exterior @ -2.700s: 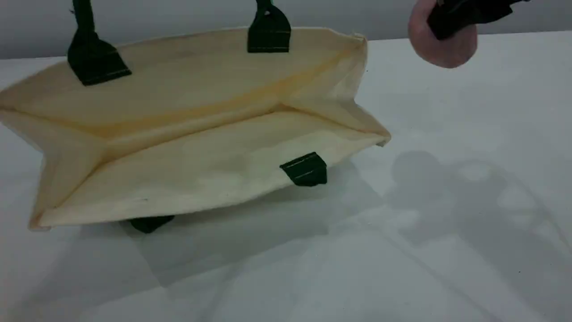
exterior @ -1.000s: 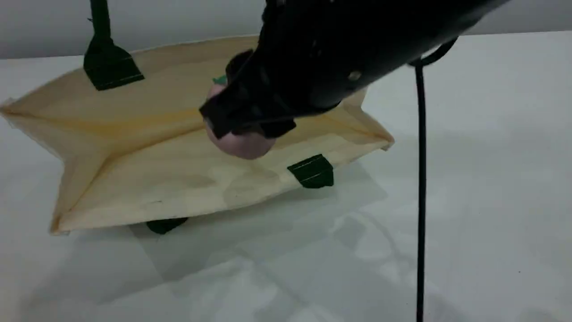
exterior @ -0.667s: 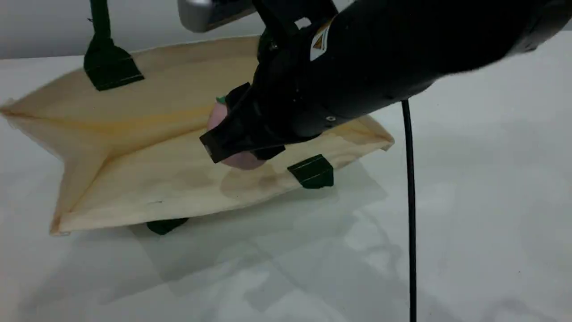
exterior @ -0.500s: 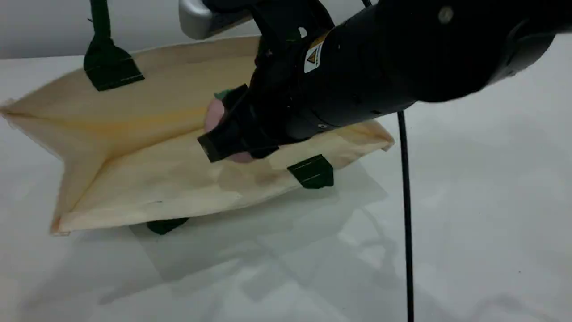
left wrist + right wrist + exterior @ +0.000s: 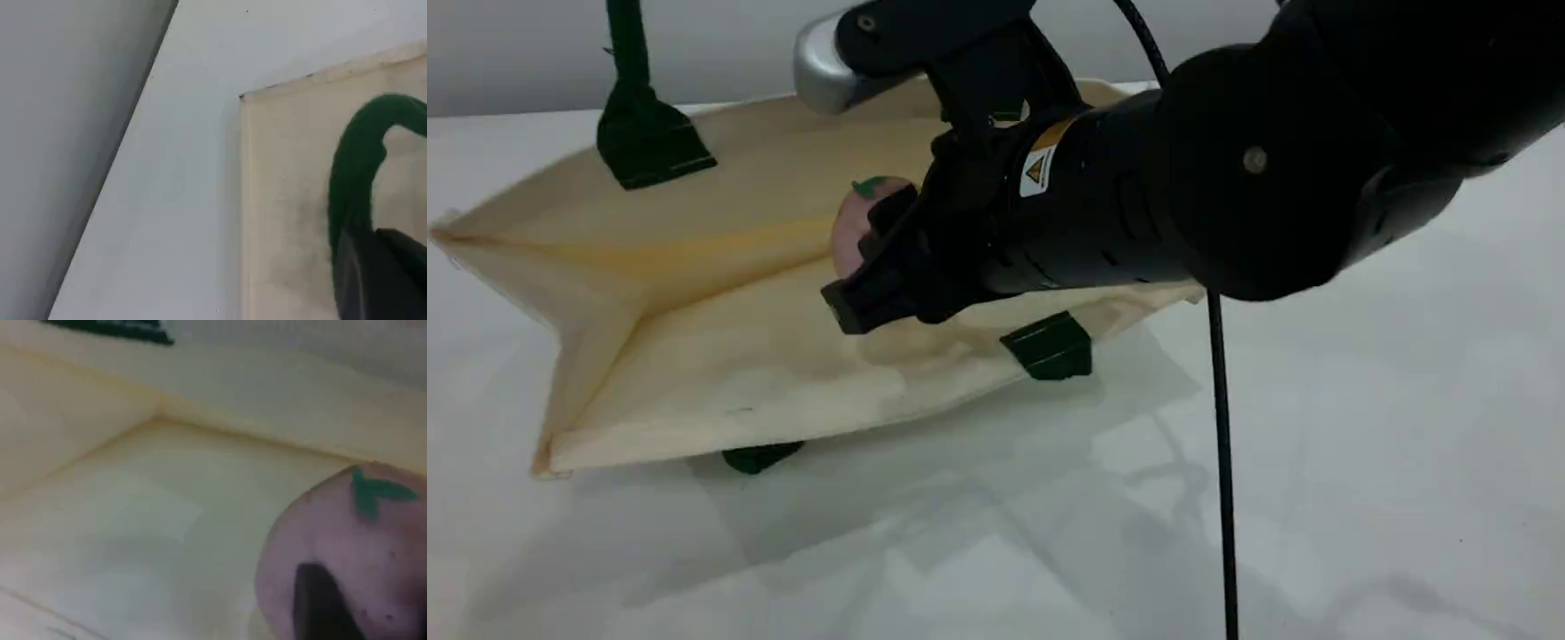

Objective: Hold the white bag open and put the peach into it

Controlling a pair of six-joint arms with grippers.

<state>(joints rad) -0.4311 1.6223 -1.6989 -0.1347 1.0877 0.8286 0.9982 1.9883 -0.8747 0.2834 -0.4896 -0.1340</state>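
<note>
Your right gripper (image 5: 864, 258) is clamped on the peach (image 5: 849, 222), one finger above it and one below. You have it reaching in from the right, inside the open mouth of the bag (image 5: 720, 356). The peach hangs over the lower inner panel, near the middle crease; you cannot tell from the scene view whether it touches the fabric. In the right wrist view the peach (image 5: 333, 547) fills the lower right corner, its green leaf (image 5: 373, 492) on top and a dark fingertip pressed against its near side.

Your left gripper (image 5: 383, 280) is closed on the green rope handle (image 5: 357, 173), which loops out of its tip above the cream panel. In the scene view that handle runs straight up out of the top edge and holds the far panel raised, so the mouth gapes toward the camera.

The bag lies on the white table (image 5: 1360, 400), with a green tab (image 5: 1049, 345) on its near edge. A black cable (image 5: 1221, 444) hangs down from the right arm, to the right of the bag.
</note>
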